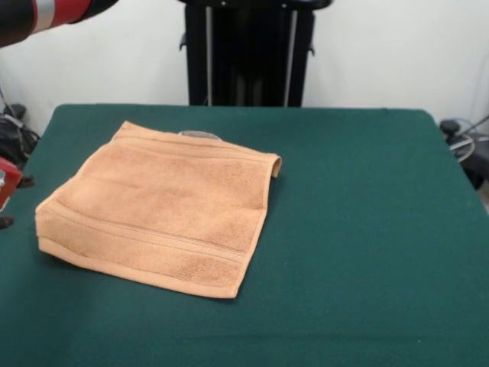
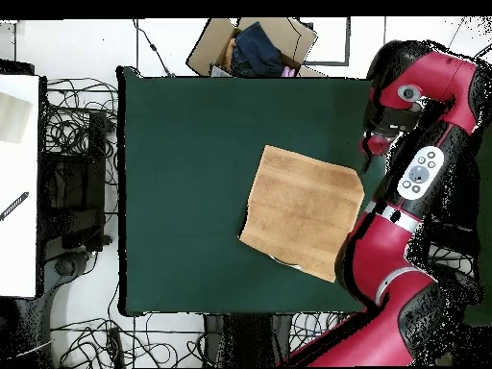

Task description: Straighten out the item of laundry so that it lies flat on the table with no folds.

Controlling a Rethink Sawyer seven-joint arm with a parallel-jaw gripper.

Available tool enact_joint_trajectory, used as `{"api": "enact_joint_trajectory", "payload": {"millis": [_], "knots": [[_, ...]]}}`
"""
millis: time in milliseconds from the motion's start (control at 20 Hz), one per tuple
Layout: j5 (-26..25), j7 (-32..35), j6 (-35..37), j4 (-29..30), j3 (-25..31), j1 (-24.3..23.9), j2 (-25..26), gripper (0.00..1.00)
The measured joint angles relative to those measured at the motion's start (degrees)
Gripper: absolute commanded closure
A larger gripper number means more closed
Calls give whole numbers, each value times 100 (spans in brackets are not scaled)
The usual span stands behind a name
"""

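Observation:
The item of laundry [image 1: 164, 210], an orange-tan towel with band stripes, lies spread on the left half of the green table [image 1: 367, 229]. Its far right corner [image 1: 275, 164] curls upward, and a small grey tag [image 1: 200, 135] peeks out at the far edge. The near left edge looks thick. In the overhead view the towel [image 2: 303, 211] sits toward the table's [image 2: 183, 173] right side. The gripper [image 2: 371, 146] hangs just off the towel's right corner at the table's edge, apart from the cloth. In the front view a red part of it [image 1: 4, 185] and two dark fingers show at the left border.
The red arm [image 2: 423, 183] curves along the table's right side in the overhead view. A cardboard box [image 2: 252, 46] with dark clothes stands beyond the far edge. Cables [image 2: 82, 125] and a white surface [image 2: 19, 192] lie to the left.

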Motion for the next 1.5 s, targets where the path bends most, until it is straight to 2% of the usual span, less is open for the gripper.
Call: {"api": "enact_joint_trajectory", "payload": {"millis": [350,600,700,800,900,1400,1500], "knots": [[845,560,78,7,-440,21,-207,0],[1726,1210,218,87,-850,19,-367,0],[2286,1674,252,217,-1086,15,-450,0],[2607,1946,256,319,-1213,11,-503,0],[3216,2499,256,540,-1440,6,-598,0],[5276,4688,245,1472,-2150,29,-963,0],[5559,5000,245,1623,-2253,37,-1030,0]]}}
